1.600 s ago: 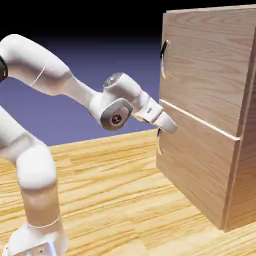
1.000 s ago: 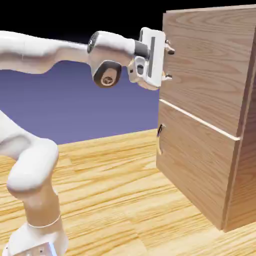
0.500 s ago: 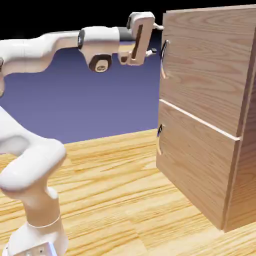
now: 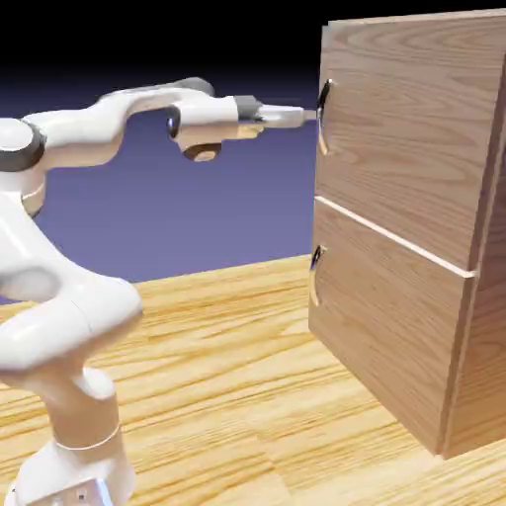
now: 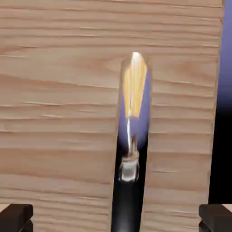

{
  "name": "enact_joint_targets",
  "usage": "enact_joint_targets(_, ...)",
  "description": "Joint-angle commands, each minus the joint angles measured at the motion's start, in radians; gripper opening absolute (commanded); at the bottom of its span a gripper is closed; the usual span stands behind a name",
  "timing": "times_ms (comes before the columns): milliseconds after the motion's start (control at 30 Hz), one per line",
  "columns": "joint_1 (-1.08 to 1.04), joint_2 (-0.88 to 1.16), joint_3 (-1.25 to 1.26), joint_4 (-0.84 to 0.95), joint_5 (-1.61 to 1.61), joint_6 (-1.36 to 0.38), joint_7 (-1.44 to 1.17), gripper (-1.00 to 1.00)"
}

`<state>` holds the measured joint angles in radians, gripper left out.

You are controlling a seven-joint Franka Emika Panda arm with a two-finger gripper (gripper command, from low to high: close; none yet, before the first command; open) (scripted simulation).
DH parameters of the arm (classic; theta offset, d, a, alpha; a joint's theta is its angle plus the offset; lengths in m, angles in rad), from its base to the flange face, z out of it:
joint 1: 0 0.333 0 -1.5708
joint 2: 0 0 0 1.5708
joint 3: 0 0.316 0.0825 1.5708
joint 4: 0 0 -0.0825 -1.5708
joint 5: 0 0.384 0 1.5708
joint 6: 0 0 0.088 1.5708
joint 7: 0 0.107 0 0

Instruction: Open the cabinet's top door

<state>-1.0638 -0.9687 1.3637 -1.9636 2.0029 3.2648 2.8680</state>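
The cabinet (image 4: 479, 296) of light brown wood stands at the right. Its top door (image 4: 410, 128) is flush and carries a small dark-and-pale bar handle (image 4: 323, 117) at its left edge. My gripper (image 4: 312, 115) reaches level from the left, with its tips right at that handle. In the hand view the shiny handle (image 5: 132, 113) runs up the middle of the top door (image 5: 59, 113). It sits between the two dark fingertips (image 5: 16, 218), which stand far apart at the bottom corners. My gripper (image 5: 115, 219) is open, and neither tip touches the handle.
Below the top door sits the lower door (image 4: 385, 326) with its own handle (image 4: 314, 274). The wooden table (image 4: 237, 395) spreads in front of the cabinet. My arm's base (image 4: 74, 464) stands at the lower left.
The hand has rolled from upright to edge-on. It dropped slightly and moved right, up to the top door's handle. The jaws stayed wide open and the door has not moved.
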Motion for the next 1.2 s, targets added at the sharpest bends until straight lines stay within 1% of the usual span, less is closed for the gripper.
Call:
enact_joint_targets(0,-0.038,-0.002,0.016,0.026,-0.001,-0.009,0.006,0.00)
enact_joint_targets(133,-0.183,-0.011,0.075,0.126,-0.004,-0.044,0.029,0.00)
enact_joint_targets(167,-0.183,-0.011,0.075,0.127,-0.004,-0.044,0.029,0.00)
enact_joint_targets(200,-0.183,-0.011,0.075,0.127,-0.004,-0.044,0.029,-1.00)
enact_joint_targets(233,-0.183,-0.011,0.075,0.127,-0.004,-0.044,0.029,-1.00)
enact_joint_targets(467,-0.033,-0.253,-0.140,-0.111,0.133,-0.348,0.029,-1.00)
enact_joint_targets(767,0.110,-0.528,-0.339,-0.430,0.215,-0.740,0.029,-1.00)
enact_joint_targets(1067,0.159,-0.756,-0.520,-0.702,0.220,-1.131,0.030,-1.00)
enact_joint_targets(1167,0.174,-0.795,-0.603,-0.788,0.192,-1.260,0.004,-1.00)
